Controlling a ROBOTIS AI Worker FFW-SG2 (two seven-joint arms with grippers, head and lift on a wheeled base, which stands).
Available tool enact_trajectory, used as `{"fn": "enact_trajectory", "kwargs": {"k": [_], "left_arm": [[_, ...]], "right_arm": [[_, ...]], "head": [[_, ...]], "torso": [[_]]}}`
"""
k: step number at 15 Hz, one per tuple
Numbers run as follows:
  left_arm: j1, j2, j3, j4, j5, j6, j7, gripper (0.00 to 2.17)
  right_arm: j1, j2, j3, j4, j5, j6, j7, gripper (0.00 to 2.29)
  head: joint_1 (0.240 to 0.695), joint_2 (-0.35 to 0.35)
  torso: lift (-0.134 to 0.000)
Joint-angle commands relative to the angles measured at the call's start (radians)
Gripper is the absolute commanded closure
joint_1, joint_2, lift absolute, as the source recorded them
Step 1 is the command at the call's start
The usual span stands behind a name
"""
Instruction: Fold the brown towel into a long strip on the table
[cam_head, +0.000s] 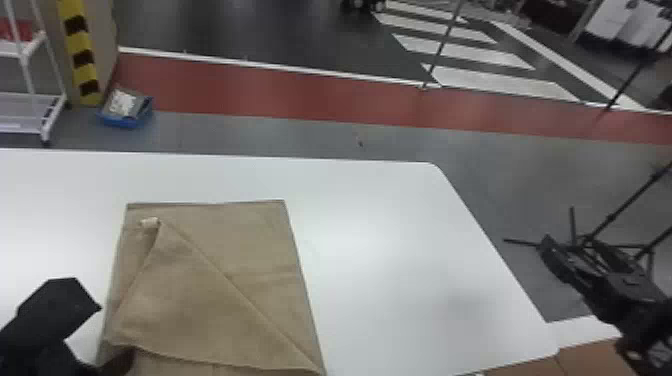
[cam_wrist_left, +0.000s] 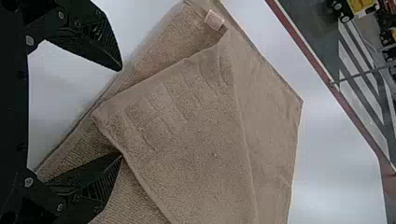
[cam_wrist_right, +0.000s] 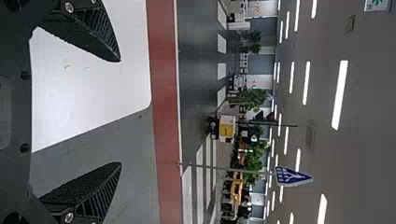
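Loosely layered, a brown terry towel (cam_head: 270, 240) lies toward the left on a smooth white tabletop (cam_head: 390, 240), its broad panel crossed by a triangular flap (cam_head: 190, 300) with one long slanting edge. Grooved woven bands score the flap's nubby pile in the left wrist view, and a small pale fabric tag (cam_head: 150, 222) sits near the far left corner, just beside the flap's point. The left black two-fingered gripper (cam_head: 116, 330) stands released at the towel's left side, ribbed wedge-shaped fingers spread, one tip against the flap's rolled edge. The right black two-fingered gripper (cam_head: 570, 255) is out at the head view's right, well apart from the cloth, its tapered fingers also parted. The head view's bottom edge cuts off the near end of the towel, so its full length is hard to judge; how much cloth lies under the flap is hidden. Beyond the table, a shallow blue tray (cam_head: 127, 121) rests on the grey floor beside a white metal rack (cam_head: 55, 112), its jumbled contents too blurred to name
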Motion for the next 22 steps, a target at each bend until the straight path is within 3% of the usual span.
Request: {"fn": "enact_trajectory", "kwargs": {"k": [1, 3, 9, 10, 13, 14, 16, 20, 22], "left_arm": [[-0.005, -0.005, -0.006, -0.003, 0.004, 0.003, 0.008, 0.27], [-0.008, -0.010, -0.009, -0.002, 0.007, 0.003, 0.020, 0.33], [-0.011, -0.010, -0.011, 0.001, -0.001, 0.003, -0.003, 1.78], [-0.011, -0.006, -0.008, 0.000, -0.001, 0.012, -0.010, 1.89], [-0.010, -0.005, -0.003, -0.009, -0.018, 0.018, -0.064, 1.94], [-0.008, -0.005, -0.002, -0.020, -0.018, 0.031, -0.069, 2.14], [-0.008, -0.005, 0.008, -0.037, -0.010, 0.034, -0.081, 2.14], [0.004, -0.005, 0.046, -0.130, 0.008, 0.095, -0.096, 2.14], [0.006, -0.008, 0.054, -0.152, 0.011, 0.110, -0.099, 2.14]], "right_arm": [[-0.002, 0.000, 0.003, 0.003, 0.001, 0.000, 0.000, 0.09], [-0.006, 0.000, 0.007, 0.007, 0.001, 0.000, 0.000, 0.09], [-0.018, 0.000, 0.018, 0.018, 0.006, -0.003, 0.000, 0.09], [-0.020, 0.002, 0.020, 0.018, 0.007, -0.003, 0.000, 0.09], [-0.054, 0.000, 0.038, 0.017, 0.024, 0.010, 0.000, 0.09], [-0.074, -0.006, 0.052, 0.015, 0.041, 0.037, 0.006, 0.09], [-0.132, -0.034, 0.099, 0.026, 0.098, 0.080, 0.055, 0.09], [-0.288, -0.113, 0.314, 0.109, 0.333, 0.105, 0.129, 0.09], [-0.397, -0.133, 0.428, 0.158, 0.435, 0.166, 0.173, 0.09]], "head": [[0.695, -0.350], [0.695, -0.350], [0.695, -0.350], [0.695, -0.350], [0.695, -0.350], [0.695, -0.350], [0.695, -0.350], [0.695, -0.350], [0.695, -0.350]], "torso": [[-0.101], [-0.101], [-0.100], [-0.100], [-0.100], [-0.100], [-0.100], [-0.100], [-0.100]]}}
